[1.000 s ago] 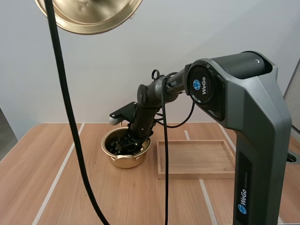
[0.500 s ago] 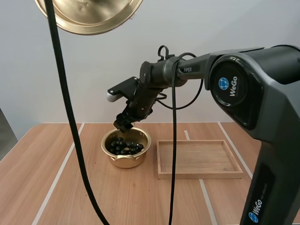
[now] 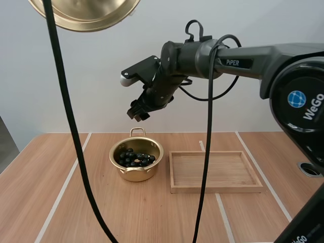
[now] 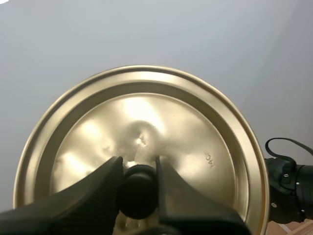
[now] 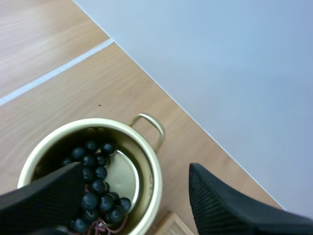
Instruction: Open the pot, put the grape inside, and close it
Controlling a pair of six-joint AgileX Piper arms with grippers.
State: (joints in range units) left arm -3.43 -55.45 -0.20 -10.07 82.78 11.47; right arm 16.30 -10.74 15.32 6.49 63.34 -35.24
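Grapes (image 3: pixel 135 158) are seen in the pot (image 3: pixel 135 174). The lid (image 4: pixel 176 132) is clamped by left gripper (image 4: pixel 138 165); right gripper (image 3: pixel 137 112) is spread wide.

Upper part of the lid (image 3: pixel 86 15) cut off by the high view's edge, its knob (image 4: pixel 138 193) partly hidden inside the left claw (image 4: pixel 138 163)

Round gold metal pot (image 3: pixel 135 174) stands uncovered, mouth open to a straight drop from above; bunch of dark grapes (image 3: pixel 134 158) covers part of its bottom. Right gripper (image 3: pixel 136 114) hangs above the pot's rear handle, well clear of the rim, fingers spread; its arm crosses the air behind and to the right. Gold round lid (image 3: pixel 83 12) sits high at left, pinched by its black knob (image 4: pixel 138 191) in left gripper (image 4: pixel 138 188), well apart from the pot. Shallow rectangular wooden tray (image 3: pixel 215 189) lies just right of the pot and blocks low approach there. Wooden table (image 3: pixel 61 202) left of and in front of the pot gives side access.
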